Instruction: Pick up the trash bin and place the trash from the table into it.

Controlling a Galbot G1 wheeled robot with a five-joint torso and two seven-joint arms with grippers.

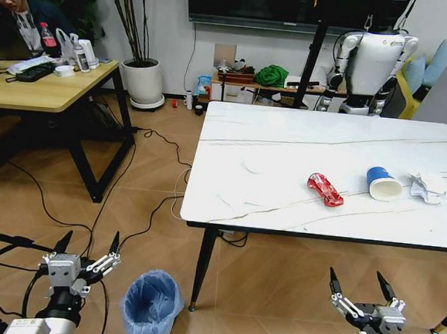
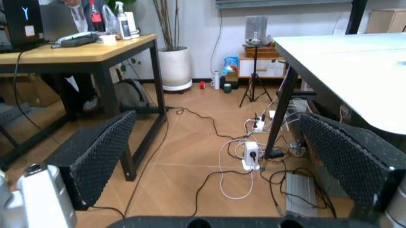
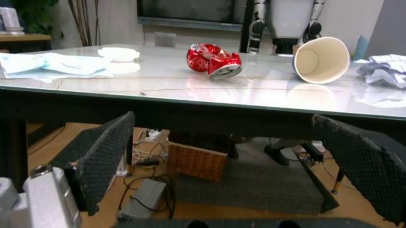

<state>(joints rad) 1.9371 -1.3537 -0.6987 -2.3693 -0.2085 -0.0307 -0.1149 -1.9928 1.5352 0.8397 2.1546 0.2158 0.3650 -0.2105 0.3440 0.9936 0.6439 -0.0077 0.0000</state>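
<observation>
Our left pincer (image 1: 87, 244) and right pincer (image 1: 360, 281) are hovering low, both spread wide and empty — trash bin (image 1: 151, 306) sitting between them on the floor, trash (image 1: 325, 189) lying on the desk (image 1: 270, 171) at one o'clock.

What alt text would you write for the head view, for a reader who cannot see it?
A white table holds a crushed red can, a blue cup on its side and crumpled paper. On the floor beside it stands a blue-lined trash bin. The left gripper and right gripper hover low, fingers open.
</observation>
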